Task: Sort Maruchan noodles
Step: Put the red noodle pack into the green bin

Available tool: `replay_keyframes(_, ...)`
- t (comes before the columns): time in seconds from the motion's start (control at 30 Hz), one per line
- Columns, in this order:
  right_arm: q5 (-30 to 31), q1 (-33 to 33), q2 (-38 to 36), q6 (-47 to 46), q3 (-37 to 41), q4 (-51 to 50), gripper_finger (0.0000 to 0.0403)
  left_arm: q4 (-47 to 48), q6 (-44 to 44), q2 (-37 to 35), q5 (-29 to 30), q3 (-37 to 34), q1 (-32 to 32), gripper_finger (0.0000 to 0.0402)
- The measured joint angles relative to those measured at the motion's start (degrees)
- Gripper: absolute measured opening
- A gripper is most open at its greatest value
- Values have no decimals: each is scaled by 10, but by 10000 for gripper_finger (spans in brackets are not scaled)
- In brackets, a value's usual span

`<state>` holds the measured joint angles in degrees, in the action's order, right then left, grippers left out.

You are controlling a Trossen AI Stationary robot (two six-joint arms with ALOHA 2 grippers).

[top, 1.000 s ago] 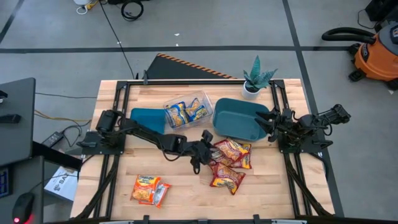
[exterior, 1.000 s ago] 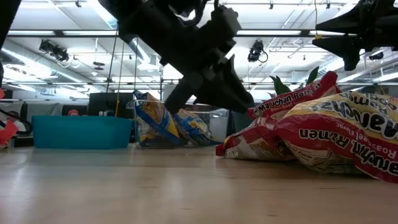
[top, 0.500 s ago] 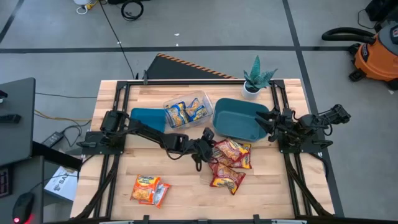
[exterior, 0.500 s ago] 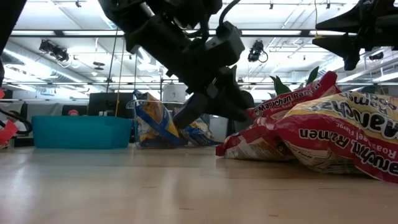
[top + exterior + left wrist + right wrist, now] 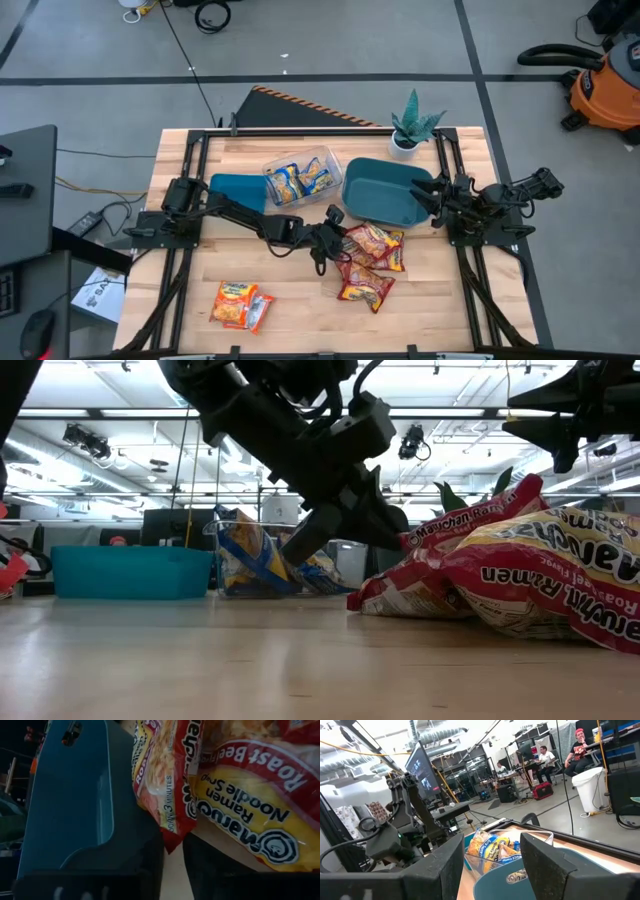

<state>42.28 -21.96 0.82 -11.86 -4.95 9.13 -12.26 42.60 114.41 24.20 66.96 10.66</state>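
We are seeing, near the front-left corner of the pale wooden tabletop (image 5: 180,290), two orange-and-yellow crinkly plastic noodle packets (image 5: 240,304) lying side by side, well apart from everything else. Toward the back, a small teal plastic bin (image 5: 236,190) is sitting just beside a clear plastic tray (image 5: 331,160) that is holding two blue-and-yellow noodle packets (image 5: 298,180); in the low view they are standing upright inside it. The left arm is reaching across the middle of the tabletop, and its left gripper (image 5: 334,237) is sitting low at the left edge of the pile of red-and-yellow noodle packets (image 5: 368,262), which is lying right of centre, between the middle and the front edge. In the left wrist view its dark fingers (image 5: 150,860) are standing slightly apart with the corner of one red packet (image 5: 167,780) dipping into the gap between them; we cannot tell whether they are gripping it. Behind the pile, a larger teal plastic bin (image 5: 385,190) is resting near the back-right part of the tabletop, with a small green potted plant (image 5: 410,128) at the back edge. The right gripper (image 5: 432,198) is hovering at that bin's right rim, fingers spread wide and holding nothing.
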Motion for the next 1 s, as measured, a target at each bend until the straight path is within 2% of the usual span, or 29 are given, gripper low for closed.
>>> replay_keyframes(0.17,0,0,0,0,0,0,199,-1,-10,0,-1,0,0,18)
replay_keyframes(0.23,0,0,0,0,0,0,199,-6,-18,0,0,0,0,8)
replay_keyframes(0.4,0,0,0,0,0,0,199,-50,-15,0,1,22,-10,7)
replay_keyframes(0.57,0,0,0,0,0,0,199,-87,-19,-2,-54,50,-31,6)
replay_keyframes(0.87,0,0,0,0,0,0,199,-260,-88,-3,-115,57,-100,6)
replay_keyframes(1.0,0,0,0,0,0,0,199,-298,-113,-4,-121,57,-130,6)
